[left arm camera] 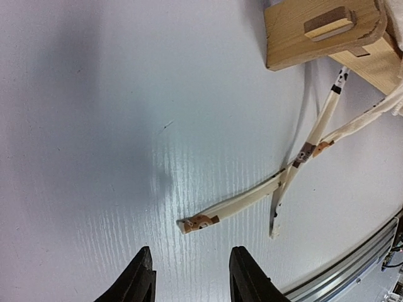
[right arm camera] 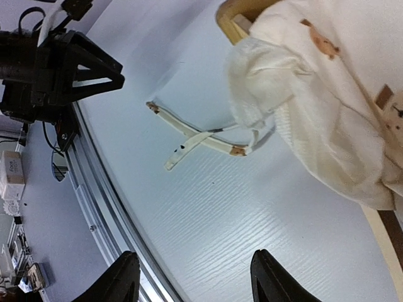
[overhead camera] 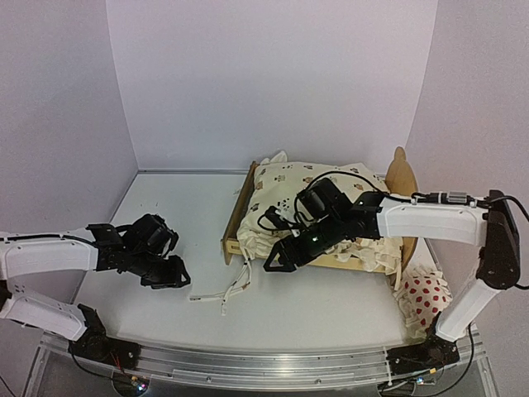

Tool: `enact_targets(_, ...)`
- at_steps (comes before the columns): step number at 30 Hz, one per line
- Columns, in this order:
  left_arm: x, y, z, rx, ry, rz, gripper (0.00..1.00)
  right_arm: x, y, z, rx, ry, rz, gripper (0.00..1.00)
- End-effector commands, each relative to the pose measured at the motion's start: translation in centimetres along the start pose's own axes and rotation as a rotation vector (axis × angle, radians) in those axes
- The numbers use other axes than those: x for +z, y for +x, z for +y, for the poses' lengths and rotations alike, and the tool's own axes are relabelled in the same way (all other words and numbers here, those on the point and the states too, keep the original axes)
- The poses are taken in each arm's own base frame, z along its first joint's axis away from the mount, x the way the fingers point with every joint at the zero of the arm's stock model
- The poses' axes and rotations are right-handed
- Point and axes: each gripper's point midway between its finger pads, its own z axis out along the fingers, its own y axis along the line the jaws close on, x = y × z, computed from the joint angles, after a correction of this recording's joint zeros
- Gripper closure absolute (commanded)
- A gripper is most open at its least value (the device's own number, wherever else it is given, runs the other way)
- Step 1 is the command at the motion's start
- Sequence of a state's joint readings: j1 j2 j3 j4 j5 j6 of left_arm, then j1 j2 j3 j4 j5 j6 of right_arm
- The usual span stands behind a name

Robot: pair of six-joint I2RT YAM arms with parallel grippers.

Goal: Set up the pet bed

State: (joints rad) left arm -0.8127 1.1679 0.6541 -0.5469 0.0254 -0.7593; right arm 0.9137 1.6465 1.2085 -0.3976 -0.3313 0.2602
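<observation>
Cushion [overhead camera: 331, 178] fabric spills over the near-left corner of the pet bed [overhead camera: 238, 211], which stands right of centre on the table [overhead camera: 165, 207]. The cushion's ties [overhead camera: 221, 294] trail across the table. The right tool [overhead camera: 279, 259] hovers over that corner, spread and empty. The left tool [overhead camera: 172, 275], also spread and empty, sits near the ties. It seems best to pinch the ties without shoving the light frame.
</observation>
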Motion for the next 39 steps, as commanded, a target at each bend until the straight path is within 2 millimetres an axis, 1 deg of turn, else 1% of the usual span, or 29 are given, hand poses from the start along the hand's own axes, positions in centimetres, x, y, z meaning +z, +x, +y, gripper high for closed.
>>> enact_targets(1,1.0,0.4,0.9,0.01,-0.056,0.017,0.59,1.1,-2.0,3.7,-0.109,-0.026,-0.039,0.39)
enact_targets(3,1.7,0.5,1.0,0.017,-0.059,0.024,0.59,2.1,-1.9,4.6,-0.129,-0.011,-0.032,0.39)
enact_targets(5,2.4,0.8,0.6,0.023,-0.039,0.044,0.59,3.1,-1.9,5.1,-0.135,0.016,-0.028,0.39)
enact_targets(9,3.4,1.3,0.2,0.048,-0.03,0.077,0.61,5.0,-1.3,5.5,-0.145,0.07,-0.013,0.39)
enact_targets(14,4.1,2.0,-0.3,0.077,-0.012,0.117,0.6,6.2,-1.0,5.2,-0.112,0.09,0.002,0.39)
enact_targets(18,4.9,2.5,-0.1,0.1,-0.025,0.14,0.59,7.2,-0.6,5.4,-0.105,0.085,0.022,0.39)
enact_targets(22,5.7,2.8,-0.1,0.109,-0.034,0.155,0.62,7.8,-0.2,5.5,-0.103,0.081,0.037,0.39)
enact_targets(27,6.1,3.0,-0.3,0.121,-0.052,0.162,0.69,8.2,0.2,5.4,-0.101,0.077,0.052,0.39)
enact_targets(33,6.4,3.2,-0.5,0.133,-0.079,0.169,0.86,8.6,0.5,5.4,-0.099,0.072,0.065,0.39)
enact_targets(39,6.5,3.4,-0.7,0.143,-0.101,0.16,0.99,8.6,1.2,5.3,-0.097,0.068,0.079,0.39)
